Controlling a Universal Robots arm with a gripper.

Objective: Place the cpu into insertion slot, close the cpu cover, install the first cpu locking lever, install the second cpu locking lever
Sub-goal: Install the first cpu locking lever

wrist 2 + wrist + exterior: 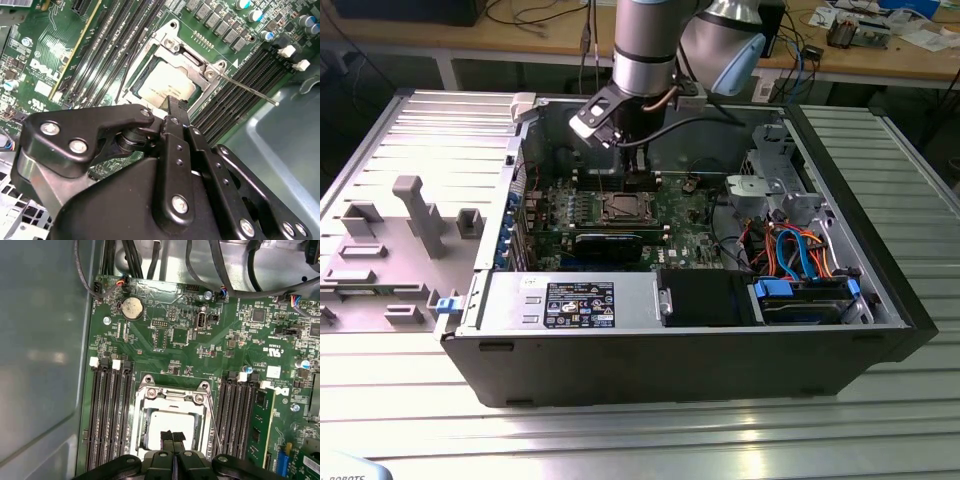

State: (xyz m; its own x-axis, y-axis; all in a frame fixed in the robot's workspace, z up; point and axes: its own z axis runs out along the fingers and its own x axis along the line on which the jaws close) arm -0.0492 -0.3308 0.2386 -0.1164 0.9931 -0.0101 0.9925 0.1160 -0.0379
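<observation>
Cpu (157,424) lies seated in the insertion slot (623,208) directly beneath the hand (173,434), which is clenched shut and carries nothing. The cpu cover (170,396) appears lowered around the chip, while one thin locking lever (250,90) juts free beside the hand, seemingly unlatched, so both lever steps look outstanding. Memory slots (107,415) flank the hand closely on both sides, and the case wall (45,340) rises beyond them, leaving open room mainly above.

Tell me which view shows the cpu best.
The second wrist view: the cpu is close and large, its silver top mostly bare, with the shut gripper covering one edge. The first wrist view shows it square-on but smaller, partly behind the gripper. The exterior view shows it as a small grey square.
</observation>
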